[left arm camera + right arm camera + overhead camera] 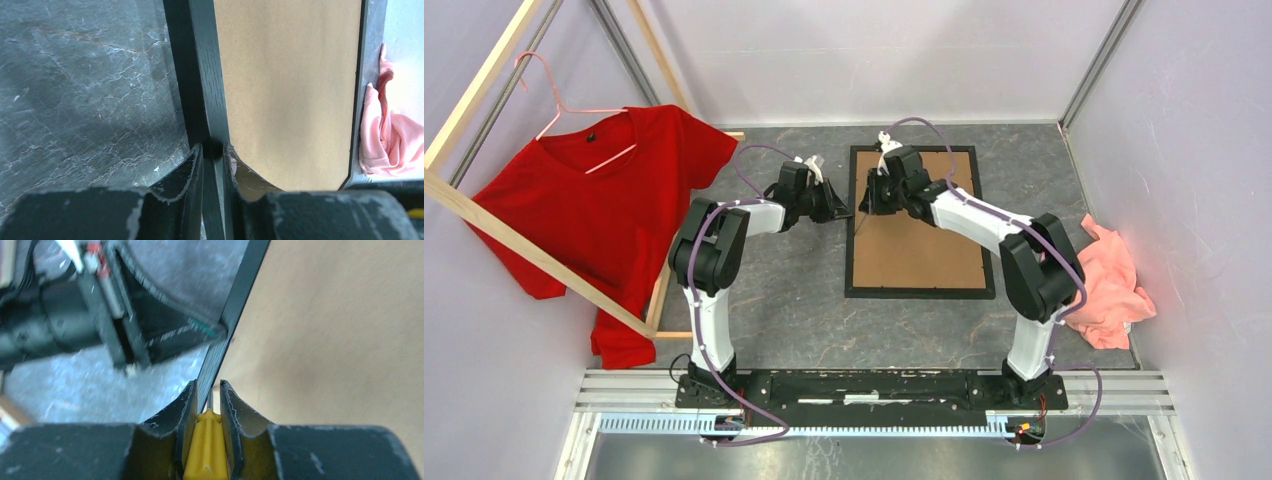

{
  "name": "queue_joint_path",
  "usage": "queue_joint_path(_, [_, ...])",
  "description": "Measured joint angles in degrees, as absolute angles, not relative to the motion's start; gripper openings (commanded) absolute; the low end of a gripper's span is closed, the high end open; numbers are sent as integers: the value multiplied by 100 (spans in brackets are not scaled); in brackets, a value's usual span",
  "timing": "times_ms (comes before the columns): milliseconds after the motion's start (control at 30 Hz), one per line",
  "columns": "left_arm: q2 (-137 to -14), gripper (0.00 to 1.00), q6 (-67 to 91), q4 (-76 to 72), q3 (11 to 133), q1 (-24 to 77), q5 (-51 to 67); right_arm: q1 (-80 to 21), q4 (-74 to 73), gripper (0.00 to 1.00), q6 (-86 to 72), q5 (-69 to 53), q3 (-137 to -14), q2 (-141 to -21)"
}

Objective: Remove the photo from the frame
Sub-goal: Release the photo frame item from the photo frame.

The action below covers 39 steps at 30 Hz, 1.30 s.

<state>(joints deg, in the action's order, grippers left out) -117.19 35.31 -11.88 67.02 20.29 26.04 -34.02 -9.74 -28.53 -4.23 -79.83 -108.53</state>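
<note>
The black frame (919,293) lies face down on the marble table, its brown backing board (919,250) facing up. The photo is hidden. My left gripper (849,213) is at the frame's left rail; in the left wrist view this left gripper (214,147) is shut on the rail of the frame (197,75), one finger outside it and one over the backing board (290,90). My right gripper (869,195) hovers just beside it. In the right wrist view that right gripper (207,385) is shut on a yellow-handled screwdriver (207,445), its metal tip at the inner edge of the frame (240,295).
A red T-shirt (604,215) hangs on a pink hanger from a pale wooden rack (534,255) at the left. A crumpled pink cloth (1114,285) lies right of the frame. Grey walls close in the table on three sides.
</note>
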Motion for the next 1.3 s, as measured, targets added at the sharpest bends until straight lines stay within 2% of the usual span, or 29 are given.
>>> queue_joint_path(300, [-11714, 28, 3529, -1238, 6702, 1990, 2742, -2285, 49, 0, -2989, -2921, -6943, -9727])
queue_joint_path(600, [-11723, 46, 3328, -329, 7489, 1903, 2585, -1341, 1116, 0, -3551, -3712, -5935, -9467])
queue_joint_path(867, [-12182, 48, 3148, 82, 8702, 1892, 2357, -1098, 1455, 0, -3760, -3905, -5741, -9430])
queue_joint_path(1100, [-12761, 48, 3028, 543, 8971, 1896, 2025, -819, 1680, 0, -3948, -3955, -5651, -9345])
queue_joint_path(1300, [-12781, 48, 3004, 670, 9150, 1927, 1940, -738, 1745, 0, -4018, -3962, -5610, -9330])
